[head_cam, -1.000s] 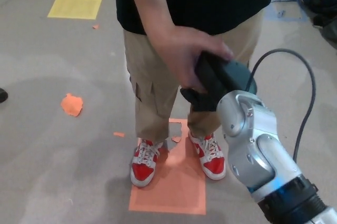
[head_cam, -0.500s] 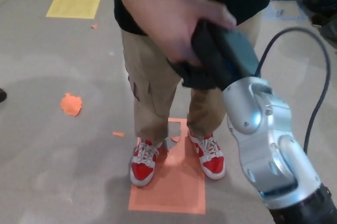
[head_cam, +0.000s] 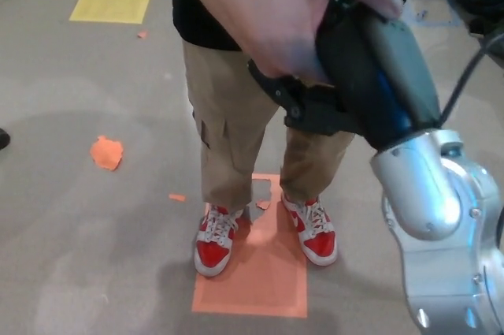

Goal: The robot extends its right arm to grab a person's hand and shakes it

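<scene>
The person (head_cam: 260, 106), in a black top, khaki trousers and red shoes, stands on an orange floor patch (head_cam: 260, 272) at 6 o'clock, and the silver right arm (head_cam: 441, 217) rises from 4 o'clock to meet them. The person's hand (head_cam: 276, 12) at 12 o'clock wraps over the right robot hand (head_cam: 335, 87), whose black fingers are closed under that palm in a mutual clasp (the left robot hand does not show). A hard pump could likely wrench the wrist or tighten the trailing cable (head_cam: 472, 67); since half a second ago the clasp has risen and come closer to the camera.
</scene>
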Robot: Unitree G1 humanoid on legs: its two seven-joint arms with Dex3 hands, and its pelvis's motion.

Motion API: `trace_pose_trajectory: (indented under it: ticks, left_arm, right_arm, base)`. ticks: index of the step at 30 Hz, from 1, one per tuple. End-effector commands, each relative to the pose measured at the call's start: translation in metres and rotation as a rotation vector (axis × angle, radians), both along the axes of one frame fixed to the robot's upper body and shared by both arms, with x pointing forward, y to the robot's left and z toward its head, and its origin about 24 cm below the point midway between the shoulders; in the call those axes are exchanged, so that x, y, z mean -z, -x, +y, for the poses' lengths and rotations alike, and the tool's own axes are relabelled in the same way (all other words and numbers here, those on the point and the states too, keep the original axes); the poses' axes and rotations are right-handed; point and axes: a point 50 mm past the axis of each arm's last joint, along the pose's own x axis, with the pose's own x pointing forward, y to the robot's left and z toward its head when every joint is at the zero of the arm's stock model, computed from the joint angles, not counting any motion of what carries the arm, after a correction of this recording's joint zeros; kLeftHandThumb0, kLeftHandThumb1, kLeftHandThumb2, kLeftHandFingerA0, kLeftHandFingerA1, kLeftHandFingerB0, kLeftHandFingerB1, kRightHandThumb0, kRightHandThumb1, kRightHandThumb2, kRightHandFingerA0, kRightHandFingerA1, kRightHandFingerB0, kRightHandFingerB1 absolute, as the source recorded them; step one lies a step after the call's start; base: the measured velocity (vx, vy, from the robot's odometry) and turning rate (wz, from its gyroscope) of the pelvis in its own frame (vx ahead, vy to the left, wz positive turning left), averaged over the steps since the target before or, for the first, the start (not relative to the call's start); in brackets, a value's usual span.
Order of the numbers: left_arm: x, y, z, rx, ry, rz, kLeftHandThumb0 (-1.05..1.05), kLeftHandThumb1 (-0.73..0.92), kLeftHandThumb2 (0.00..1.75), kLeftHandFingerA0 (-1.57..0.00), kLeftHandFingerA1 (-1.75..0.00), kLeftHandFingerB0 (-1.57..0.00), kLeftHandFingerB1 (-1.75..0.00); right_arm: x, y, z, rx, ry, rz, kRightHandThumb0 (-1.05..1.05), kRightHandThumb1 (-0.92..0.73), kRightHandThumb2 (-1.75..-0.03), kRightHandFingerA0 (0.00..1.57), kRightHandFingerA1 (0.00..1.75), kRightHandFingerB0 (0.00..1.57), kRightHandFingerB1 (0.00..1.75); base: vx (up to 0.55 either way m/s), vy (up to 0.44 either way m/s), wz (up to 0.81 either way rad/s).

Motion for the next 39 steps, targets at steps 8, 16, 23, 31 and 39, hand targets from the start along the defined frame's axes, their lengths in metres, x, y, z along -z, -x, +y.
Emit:
trace_pose_trajectory:
  ticks: [8,16,23,31,39]
  left_arm:
    - [-0.003,-0.002,0.004,-0.004,-0.015,0.001,-0.56,0.88,0.66,-0.35,-0.33,-0.25,-0.31]
    - [-0.004,-0.004,0.004,-0.022,0.001,-0.008,-0.61,0.75,0.88,-0.26,-0.42,-0.21,-0.4]
    - [-0.003,-0.004,0.003,0.011,-0.023,0.002,-0.62,0.75,0.89,-0.29,-0.43,-0.22,-0.41]
    - [-0.004,-0.008,0.002,0.012,-0.016,-0.003,-0.56,0.87,0.66,-0.36,-0.34,-0.26,-0.31]
    - [-0.004,-0.01,0.0,0.021,-0.024,0.004,-0.57,0.86,0.66,-0.35,-0.33,-0.24,-0.31]
  right_arm:
    - [0.116,-0.083,-0.007,0.134,0.234,0.459,-0.21,-0.65,-0.59,0.83,0.52,0.46,0.39]
    - [0.146,-0.088,-0.018,0.135,0.249,0.545,-0.48,-0.68,-0.93,0.7,0.63,0.35,0.49]
    - [0.137,-0.082,-0.028,0.082,0.21,0.534,-0.82,-0.65,-0.93,0.0,0.06,0.01,0.13]
    - [0.126,-0.069,-0.058,0.187,0.232,0.466,-0.95,-0.71,-1.01,0.0,0.04,0.0,0.0]
    - [0.16,-0.06,-0.109,0.331,0.28,0.579,-0.95,-0.75,-1.03,0.0,0.04,0.0,0.0]
  base:
    - [0.0,0.0,0.0]
    - [0.0,0.0,0.0]
    - [0.0,0.0,0.0]
    - [0.0,0.0,0.0]
    - [0.0,0.0,0.0]
